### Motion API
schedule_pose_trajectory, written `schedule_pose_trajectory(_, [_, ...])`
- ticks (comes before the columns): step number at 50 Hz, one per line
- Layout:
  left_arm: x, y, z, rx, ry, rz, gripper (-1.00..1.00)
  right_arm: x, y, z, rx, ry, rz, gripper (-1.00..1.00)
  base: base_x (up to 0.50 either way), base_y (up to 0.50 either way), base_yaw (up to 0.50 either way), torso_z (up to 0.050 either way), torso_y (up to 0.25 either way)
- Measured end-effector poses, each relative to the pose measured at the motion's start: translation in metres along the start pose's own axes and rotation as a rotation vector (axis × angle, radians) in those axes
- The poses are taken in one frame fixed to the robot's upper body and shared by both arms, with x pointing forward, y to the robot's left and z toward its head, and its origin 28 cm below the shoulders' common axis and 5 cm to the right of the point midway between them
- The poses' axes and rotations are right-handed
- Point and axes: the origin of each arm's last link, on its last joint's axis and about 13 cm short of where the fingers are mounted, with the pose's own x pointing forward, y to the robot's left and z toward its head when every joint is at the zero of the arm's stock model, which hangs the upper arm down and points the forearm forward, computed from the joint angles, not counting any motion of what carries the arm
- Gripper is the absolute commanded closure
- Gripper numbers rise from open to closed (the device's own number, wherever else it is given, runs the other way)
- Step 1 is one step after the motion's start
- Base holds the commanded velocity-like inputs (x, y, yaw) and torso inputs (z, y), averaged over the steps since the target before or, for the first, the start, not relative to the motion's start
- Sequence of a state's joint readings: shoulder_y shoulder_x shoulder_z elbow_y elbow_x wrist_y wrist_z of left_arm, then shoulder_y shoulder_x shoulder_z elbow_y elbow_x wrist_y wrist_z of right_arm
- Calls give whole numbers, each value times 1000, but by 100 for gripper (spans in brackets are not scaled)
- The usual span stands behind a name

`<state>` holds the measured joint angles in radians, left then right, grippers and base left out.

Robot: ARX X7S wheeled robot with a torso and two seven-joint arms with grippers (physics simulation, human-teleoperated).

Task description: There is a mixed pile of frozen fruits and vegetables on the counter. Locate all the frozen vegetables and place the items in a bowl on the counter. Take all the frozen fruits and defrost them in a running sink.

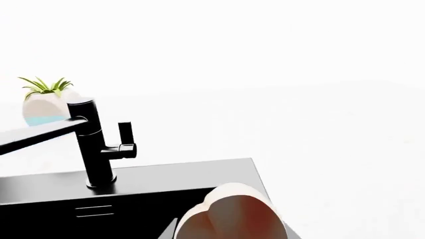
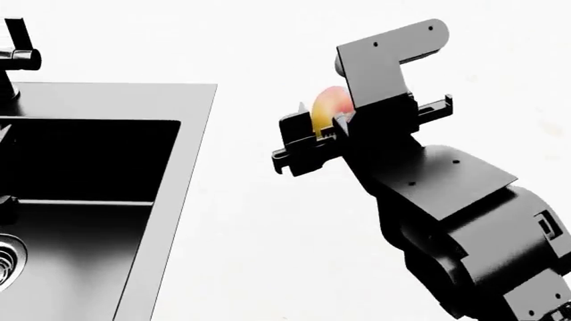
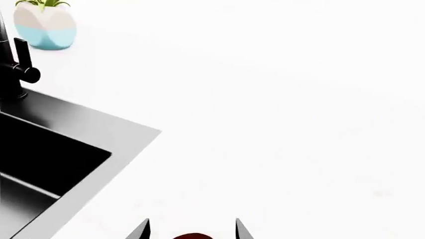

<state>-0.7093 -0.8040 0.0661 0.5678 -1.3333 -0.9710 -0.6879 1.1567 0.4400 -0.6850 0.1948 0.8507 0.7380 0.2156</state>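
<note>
Sink [image 2: 170, 200], black-basined with a grey rim, is set in the plain white counter [image 2: 250, 254]; its black faucet [image 2: 13, 53] stands at the back edge, and a white-and-blue planter [image 3: 45, 25] sits beyond that; right of the sink, above bare counter, the right gripper [image 2: 314, 144] pinches the blushed mango [image 2: 328, 107] between narrowly parted fingers; the left gripper's fingertips show on either side of a blurred pale, reddish lobed shape [image 1: 229, 214] near the sink's corner.

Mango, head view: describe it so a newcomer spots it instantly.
Find the black sink at the head view's left, then cross the white counter to the black right gripper. The mango sits clamped between its fingers: yellow with a pink-red blush, the only coloured thing there.
</note>
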Motion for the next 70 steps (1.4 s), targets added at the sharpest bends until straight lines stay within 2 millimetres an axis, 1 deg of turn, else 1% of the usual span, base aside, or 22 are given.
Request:
schedule_pose_trajectory(5, [2,-2,1,2,3,-2,100,-23,-4,-2,-9,-41,-26,100,0,0,0,-1,212])
schedule_pose_trajectory(10, [4,-3,2,3,2,-2,100,-54,-10,-6,-13,-82,-64,100,0,0,0,0,0])
schedule_pose_trajectory(17, [5,-5,1,4,1,0,100,-98,-15,-18,10,-131,-141,100,0,0,0,0,0])
schedule_pose_trajectory(20, [6,-6,0,5,3,0,100,-115,-18,-19,1,-145,-174,100,0,0,0,0,0])
schedule_pose_trajectory(24, [8,-8,-2,7,6,-1,100,-133,-21,-21,-13,-156,-213,100,0,0,0,0,0])
schedule_pose_trajectory(28, [9,-8,-3,4,8,0,100,-146,-22,-21,-39,-158,-234,100,0,0,1,0,0])
schedule_pose_trajectory(36, [12,-8,-6,-6,15,10,100,-158,-20,-22,-80,-165,-251,100,0,0,0,0,0])
schedule_pose_trajectory(53, [15,-5,-9,-12,30,45,100,-163,-17,-24,-154,-171,-274,100,0,63,0,0,0])
schedule_pose_trajectory(70, [15,-3,-9,-7,33,59,100,-164,-17,-24,-177,-169,-295,100,0,500,0,0,0])
